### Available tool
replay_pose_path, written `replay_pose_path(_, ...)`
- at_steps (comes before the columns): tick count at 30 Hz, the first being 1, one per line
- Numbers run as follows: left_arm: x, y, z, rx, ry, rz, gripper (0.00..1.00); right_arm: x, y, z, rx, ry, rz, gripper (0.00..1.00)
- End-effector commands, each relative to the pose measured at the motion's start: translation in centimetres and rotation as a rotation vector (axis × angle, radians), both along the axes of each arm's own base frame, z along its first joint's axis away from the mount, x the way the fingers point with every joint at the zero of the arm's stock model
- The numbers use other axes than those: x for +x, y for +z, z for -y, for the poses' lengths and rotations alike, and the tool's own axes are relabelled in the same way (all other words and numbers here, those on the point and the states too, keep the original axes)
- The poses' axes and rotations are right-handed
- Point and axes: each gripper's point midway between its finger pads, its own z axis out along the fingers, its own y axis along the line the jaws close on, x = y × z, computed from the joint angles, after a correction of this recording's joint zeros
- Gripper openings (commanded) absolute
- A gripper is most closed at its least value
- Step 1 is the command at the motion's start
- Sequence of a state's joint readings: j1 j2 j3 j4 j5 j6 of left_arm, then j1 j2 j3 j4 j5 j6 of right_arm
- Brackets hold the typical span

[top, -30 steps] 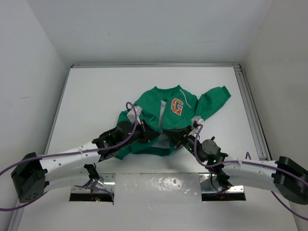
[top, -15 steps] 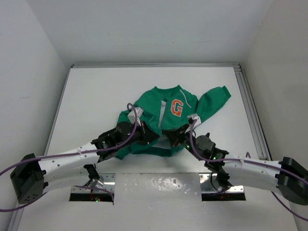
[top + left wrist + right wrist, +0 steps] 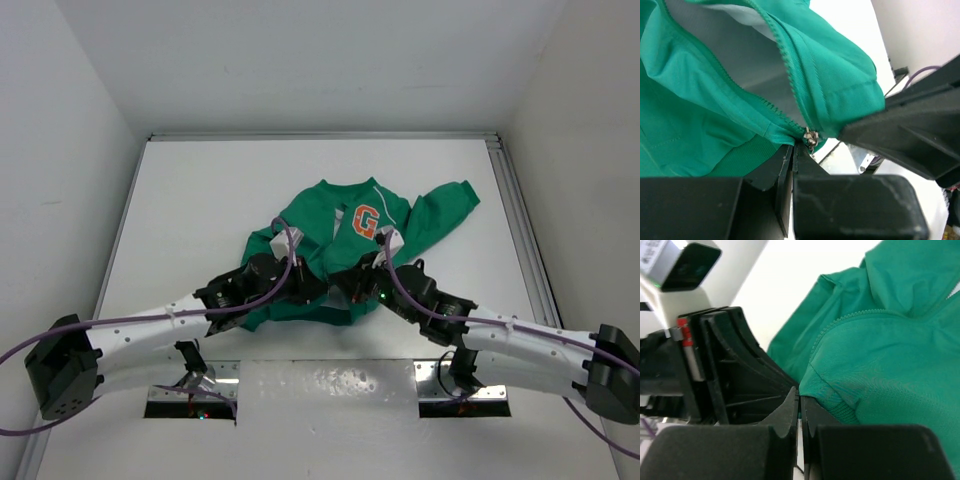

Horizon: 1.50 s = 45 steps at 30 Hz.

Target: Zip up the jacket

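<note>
The right end effector was next to the left end effector. Both pinched the jacket hem tight. The jacket lay mid-counter, collar pointing away. From above, the hem showed between the arms.

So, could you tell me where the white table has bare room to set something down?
Bare white table lies beyond the small bright-green fabric jacket to the far edge, and left of it. Crowded: the near middle, where left claw and right claw pinch its hem.
</note>
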<state>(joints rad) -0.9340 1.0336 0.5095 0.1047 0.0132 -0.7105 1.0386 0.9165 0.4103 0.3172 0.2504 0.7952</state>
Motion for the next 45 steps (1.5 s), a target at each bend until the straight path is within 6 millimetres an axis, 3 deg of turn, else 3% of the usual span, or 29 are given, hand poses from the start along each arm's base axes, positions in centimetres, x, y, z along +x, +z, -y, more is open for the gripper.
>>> replay_pose_path(1, -0.1, 1.9, 0.9, -0.041, -0.049, 0.045, 0.00, 0.7, 1.4, -0.9, 0.001, -0.017, -0.007, 0.00)
replay_pose_path(6, -0.9, 3.5, 1.2, -0.090, -0.090, 0.051, 0.00, 2.6, 0.3, -0.4, -0.067, -0.112, 0.012, 0.00)
replay_pose_path(15, -2.4, 3.3, 1.2, -0.118, -0.132, 0.030, 0.00, 4.6, 0.8, -0.1, -0.114, -0.195, 0.050, 0.00)
replay_pose_path(19, -2.3, 2.3, 1.0, -0.081, -0.128, 0.021, 0.00, 4.2, 1.7, -0.6, -0.080, -0.167, 0.055, 0.00)
replay_pose_path(23, -2.0, 1.3, 0.4, -0.058, -0.097, 0.016, 0.00, 3.2, 3.4, 0.5, -0.017, -0.157, 0.060, 0.00)
replay_pose_path(26, -2.1, 1.0, 0.6, -0.063, -0.105, 0.014, 0.00, 2.8, 3.4, 0.6, -0.024, -0.147, 0.037, 0.00)
replay_pose_path(30, -2.2, 0.9, 1.0, -0.047, -0.134, 0.019, 0.00, 3.5, 2.8, 0.0, -0.096, -0.162, 0.004, 0.00)
replay_pose_path(31, -2.3, 0.8, 1.0, -0.048, -0.135, 0.019, 0.00, 3.6, 1.6, 0.2, -0.134, -0.170, -0.011, 0.00)
replay_pose_path(36, -2.8, 1.0, 1.1, -0.039, -0.166, 0.024, 0.00, 4.1, 1.9, -0.7, -0.125, -0.163, -0.026, 0.00)
replay_pose_path(45, -3.4, 0.8, 0.7, -0.061, -0.188, 0.046, 0.00, 2.7, 1.1, 1.9, -0.089, -0.196, -0.068, 0.00)
